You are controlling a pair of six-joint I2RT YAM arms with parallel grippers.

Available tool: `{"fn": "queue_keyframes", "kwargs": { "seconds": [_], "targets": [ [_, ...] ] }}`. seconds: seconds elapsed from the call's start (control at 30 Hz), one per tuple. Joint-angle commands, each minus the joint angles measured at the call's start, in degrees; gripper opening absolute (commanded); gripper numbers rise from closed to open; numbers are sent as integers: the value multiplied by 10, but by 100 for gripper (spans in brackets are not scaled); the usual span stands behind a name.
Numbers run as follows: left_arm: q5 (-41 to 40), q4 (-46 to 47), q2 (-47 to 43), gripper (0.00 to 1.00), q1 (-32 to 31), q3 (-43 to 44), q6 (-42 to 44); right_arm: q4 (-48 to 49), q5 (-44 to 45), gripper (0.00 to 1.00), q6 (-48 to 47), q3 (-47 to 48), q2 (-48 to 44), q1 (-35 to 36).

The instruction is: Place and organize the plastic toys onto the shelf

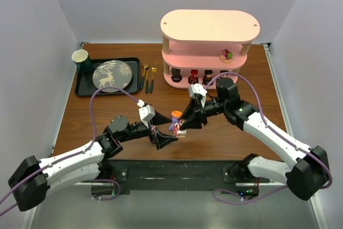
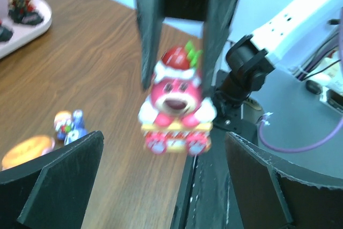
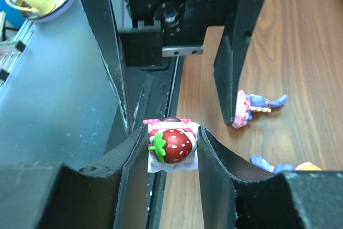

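Top view: bright, even overhead light; soft shadows beneath the shelf (image 1: 210, 25) tiers; sharp focus. Left wrist view: pink bear figurine (image 2: 176, 108) slightly blurred, background softer. Right wrist view: crisp centre, pale sheen on wooden table (image 3: 300, 36).

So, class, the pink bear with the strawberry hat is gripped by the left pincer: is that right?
No. The right pincer grips the bear, as the right wrist view shows; the left pincer stands open.
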Motion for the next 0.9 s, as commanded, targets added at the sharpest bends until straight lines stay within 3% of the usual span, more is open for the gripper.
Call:
{"fn": "queue_keyframes", "kwargs": {
  "seconds": [0.0,0.4,0.73,0.87],
  "targets": [
    [38,40,15,100,2,43,6,-18,-21,0,-35,24,3,0],
    [63,45,83,94,-1,67,4,-11,-10,0,-33,29,11,15],
    [70,33,98,65,-3,76,13,-12,6,0,-34,28,14,19],
    [49,22,91,62,-4,82,19,-25,16,0,-44,29,17,26]
  ]
}}
